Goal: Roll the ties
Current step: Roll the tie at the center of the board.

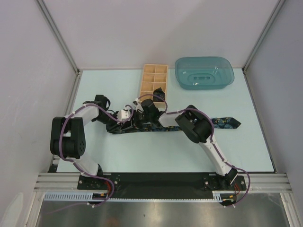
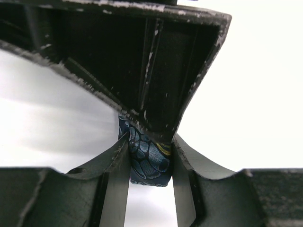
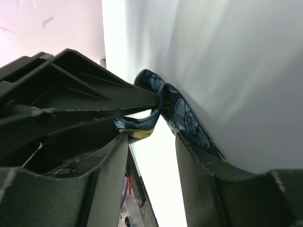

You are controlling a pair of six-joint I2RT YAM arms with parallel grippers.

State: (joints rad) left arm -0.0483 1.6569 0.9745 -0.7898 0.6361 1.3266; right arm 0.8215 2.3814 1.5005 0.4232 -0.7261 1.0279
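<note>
1. The left gripper [image 2: 149,142] was part open around a folded end of the tie [image 2: 150,161], mid-table.
2. The right gripper [image 3: 151,137] met that fold; whether it gripped could not be told.
3. The tie's pointed end lay flat, rightward on the table [image 1: 151,153].

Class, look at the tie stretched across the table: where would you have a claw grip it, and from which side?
Likely the tie at its pointed right end, from above, pinching across the width: it lies flat there, uncovered, with nothing beside it.

Soft cloth tie [image 1: 225,123], glossy plastic tray [image 1: 228,75]
</note>
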